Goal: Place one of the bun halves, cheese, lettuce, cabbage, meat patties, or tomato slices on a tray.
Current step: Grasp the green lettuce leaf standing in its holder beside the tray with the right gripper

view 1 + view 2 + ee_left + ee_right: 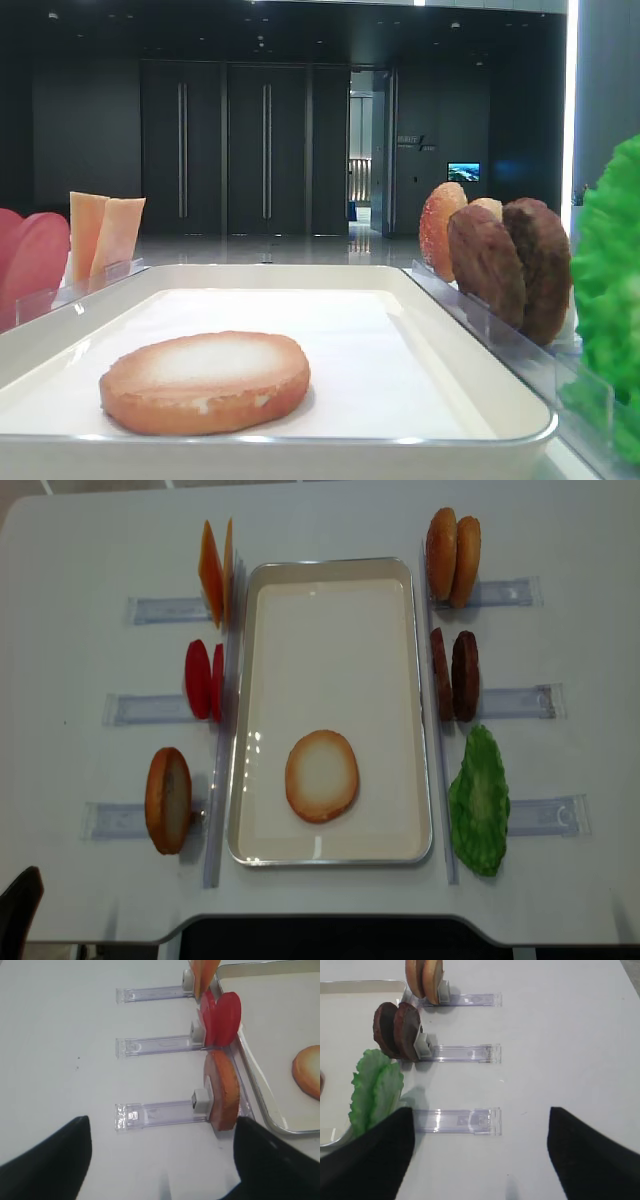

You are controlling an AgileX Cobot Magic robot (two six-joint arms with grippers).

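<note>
One bun half (321, 775) lies flat, pale face up, in the white tray (330, 570); lettuce (479, 800) stands upright beside its right rim.

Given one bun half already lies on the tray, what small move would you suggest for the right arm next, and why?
Probably ease the right tool forward toward the lettuce: its jaws stand open and empty, the lettuce is its nearest item, and the tray holds only a bun half.
</note>
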